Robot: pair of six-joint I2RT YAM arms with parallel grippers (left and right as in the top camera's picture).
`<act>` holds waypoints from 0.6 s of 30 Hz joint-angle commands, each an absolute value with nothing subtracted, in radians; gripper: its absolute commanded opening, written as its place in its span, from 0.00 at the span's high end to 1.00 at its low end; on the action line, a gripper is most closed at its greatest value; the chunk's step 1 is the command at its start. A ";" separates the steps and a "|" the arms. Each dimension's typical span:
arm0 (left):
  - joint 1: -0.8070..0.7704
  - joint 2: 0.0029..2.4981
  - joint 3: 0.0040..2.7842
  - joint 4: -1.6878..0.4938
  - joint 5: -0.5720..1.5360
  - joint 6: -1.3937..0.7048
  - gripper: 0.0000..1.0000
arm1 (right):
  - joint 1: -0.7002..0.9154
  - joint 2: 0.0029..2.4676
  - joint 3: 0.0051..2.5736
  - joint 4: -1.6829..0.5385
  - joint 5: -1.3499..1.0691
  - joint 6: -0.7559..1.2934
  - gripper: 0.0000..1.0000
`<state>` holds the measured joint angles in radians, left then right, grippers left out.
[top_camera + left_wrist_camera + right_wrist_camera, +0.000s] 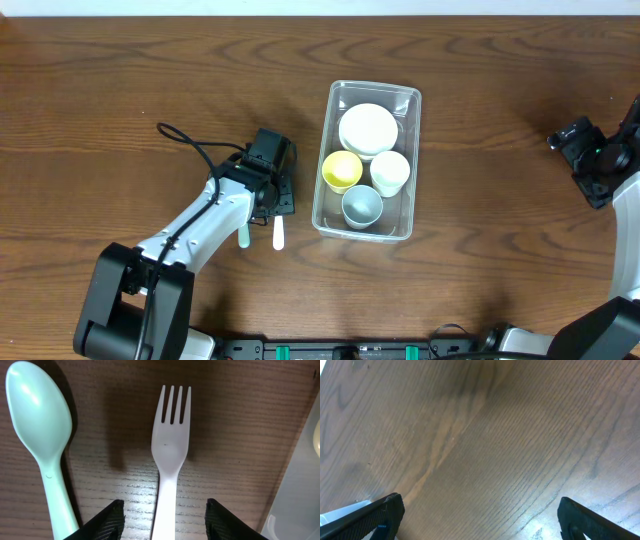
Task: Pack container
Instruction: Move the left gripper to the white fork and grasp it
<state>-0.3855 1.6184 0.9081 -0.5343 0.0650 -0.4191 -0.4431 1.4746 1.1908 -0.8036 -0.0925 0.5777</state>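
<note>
Straddling the white fork (170, 445), the left gripper (164, 512) stood spread, not touching it; the right gripper (480, 520) gaped wide above the table (495, 435).

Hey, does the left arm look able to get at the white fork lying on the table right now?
Probably yes. The left end effector hangs open right over the fork, one finger either side of its handle, and the spoon lies apart to one side, not in the way.

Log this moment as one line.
left gripper: open, straddling white fork | right gripper: open, empty | container: holds bowl, three cups
</note>
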 commanded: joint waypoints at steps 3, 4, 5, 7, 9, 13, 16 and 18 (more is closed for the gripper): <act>-0.386 1.651 0.903 -0.536 0.068 -0.424 0.47 | -0.451 1.478 1.196 -0.804 -0.082 0.590 0.01; -0.386 1.657 0.902 -0.536 0.068 -0.424 0.47 | -0.451 1.478 1.196 -0.804 -0.082 0.590 0.01; -0.386 1.665 0.901 -0.536 0.068 -0.424 0.47 | -0.451 1.478 1.196 -0.804 -0.083 0.590 0.01; -0.386 1.683 0.901 -0.532 0.068 -0.424 0.47 | -0.451 1.478 1.196 -0.804 -0.083 0.590 0.01; -0.386 1.707 0.901 -0.524 0.068 -0.424 0.47 | -0.451 1.478 1.196 -0.804 -0.082 0.590 0.01; -0.386 1.735 0.901 -0.509 0.068 -0.424 0.47 | -0.451 1.478 1.196 -0.804 -0.082 0.590 0.01; -0.386 1.740 0.901 -0.506 0.067 -0.424 0.57 | -0.451 1.478 1.196 -0.804 -0.083 0.590 0.01; -0.386 1.740 0.901 -0.506 0.067 -0.424 0.62 | -0.451 1.478 1.196 -0.804 -0.083 0.590 0.01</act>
<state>-0.3862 1.7180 0.9089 -0.5053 0.0677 -0.4225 -0.4431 1.4746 1.1908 -0.8036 -0.0925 0.5777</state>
